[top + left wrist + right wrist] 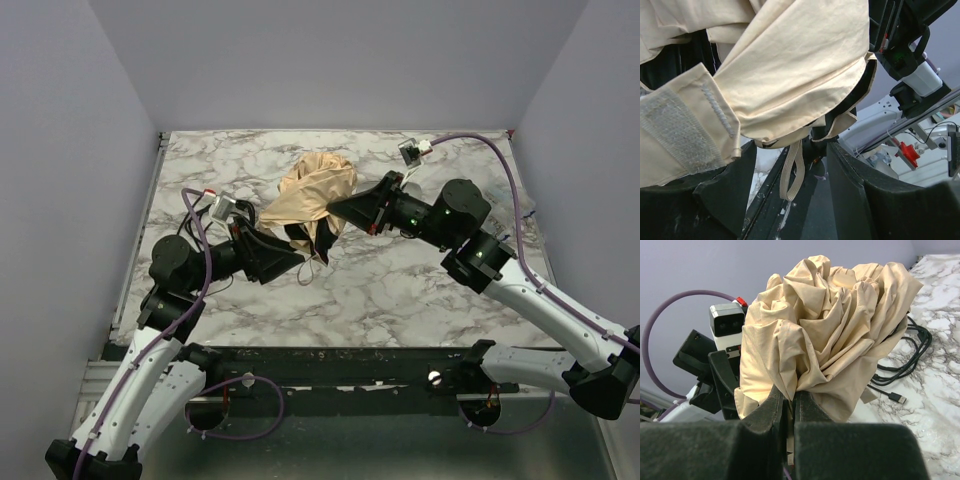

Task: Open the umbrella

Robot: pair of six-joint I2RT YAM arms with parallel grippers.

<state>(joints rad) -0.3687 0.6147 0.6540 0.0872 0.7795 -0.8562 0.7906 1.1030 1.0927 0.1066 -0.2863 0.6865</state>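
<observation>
One umbrella (312,190): right fingers (767,407) pinch its tan fabric nearly closed; left fingers (850,190) seem spread, hold unclear.

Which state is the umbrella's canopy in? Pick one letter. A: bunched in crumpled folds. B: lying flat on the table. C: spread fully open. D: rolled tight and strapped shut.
A: the umbrella is a crumpled bundle of tan folds, and the right gripper has its jaws pinched on a fold of the fabric.
</observation>
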